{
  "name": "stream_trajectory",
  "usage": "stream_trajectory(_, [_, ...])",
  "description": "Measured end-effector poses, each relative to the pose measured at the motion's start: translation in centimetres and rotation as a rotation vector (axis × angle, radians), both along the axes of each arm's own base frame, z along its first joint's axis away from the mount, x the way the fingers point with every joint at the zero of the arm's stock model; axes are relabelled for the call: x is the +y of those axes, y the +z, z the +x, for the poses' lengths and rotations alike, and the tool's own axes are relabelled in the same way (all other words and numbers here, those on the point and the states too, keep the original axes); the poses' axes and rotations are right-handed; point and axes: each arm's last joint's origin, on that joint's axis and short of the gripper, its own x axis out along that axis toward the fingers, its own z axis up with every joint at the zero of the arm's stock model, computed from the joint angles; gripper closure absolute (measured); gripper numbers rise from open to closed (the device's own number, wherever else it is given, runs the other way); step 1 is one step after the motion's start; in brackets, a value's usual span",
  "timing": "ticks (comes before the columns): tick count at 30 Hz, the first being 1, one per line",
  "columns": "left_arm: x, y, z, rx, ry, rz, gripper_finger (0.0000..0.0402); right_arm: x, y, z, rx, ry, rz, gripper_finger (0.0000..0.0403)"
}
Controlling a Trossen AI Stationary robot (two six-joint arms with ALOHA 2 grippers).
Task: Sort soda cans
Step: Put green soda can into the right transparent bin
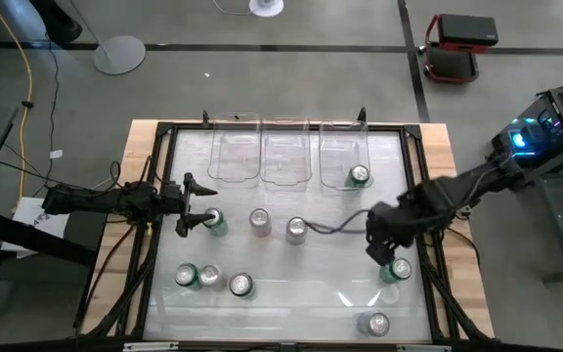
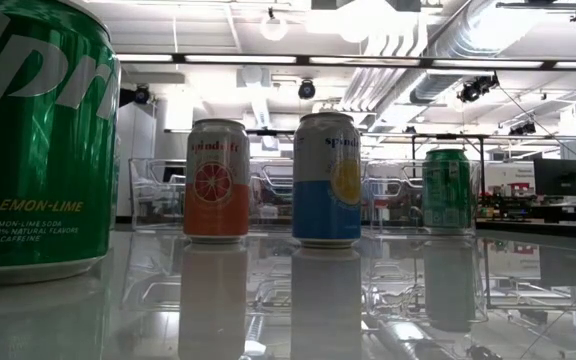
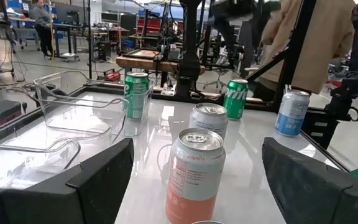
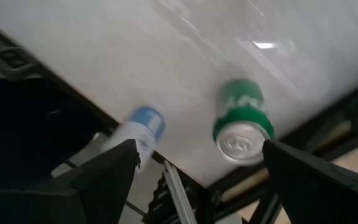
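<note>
The left gripper (image 1: pixel 195 203) stands with fingers spread, a green can (image 1: pixel 215 223) just beside its lower finger (not between them). Two silver cans (image 1: pixel 260 221) stand mid-table. The right gripper (image 1: pixel 383 256), fingers apart, hovers touching nothing above another green can (image 1: pixel 396 270).

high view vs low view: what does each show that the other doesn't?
High only: both arms, with the left gripper at a green can and the right gripper over another green can; both sets of jaws open. Low only: can labels, such as the orange-and-white can and blue-and-white can. Both: clear plastic bins, one holding a green can.
</note>
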Motion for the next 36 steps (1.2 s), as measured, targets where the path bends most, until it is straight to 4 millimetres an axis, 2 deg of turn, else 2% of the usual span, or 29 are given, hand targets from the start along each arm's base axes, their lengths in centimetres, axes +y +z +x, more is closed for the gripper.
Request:
stream_trajectory(4, [0.0, 0.0, 0.0, 0.000, 0.000, 0.000, 0.0071, 1.3, -1.6, -1.0, 0.057, -0.005, -0.006, 0.0060])
stream_trajectory(10, [0.0, 0.0, 0.0, 0.000, 0.000, -0.002, 0.0071, 2.3, -3.8, -1.8, 0.153, 0.019, 0.006, 0.0043])
stream_trajectory(16, [0.0, 0.0, 0.0, 0.000, 0.000, -0.006, 0.0071, 3.2, -6.7, -1.9, 0.153, 0.057, 0.021, 0.0033])
stream_trajectory(23, [0.0, 0.0, 0.0, 0.000, 0.000, -0.013, 0.0071, 3.0, -9.8, -2.9, 0.228, 0.072, -0.022, 0.0031])
stream_trajectory(29, [0.0, 0.0, 0.0, -0.001, 0.000, -0.019, 0.0071, 3.1, -11.8, -2.7, 0.187, 0.092, 0.001, 0.0031])
stream_trajectory(36, [0.0, 0.0, 0.0, -0.001, 0.000, -0.039, 0.0071, 2.9, -13.1, -3.0, 0.190, 0.091, -0.014, 0.0037])
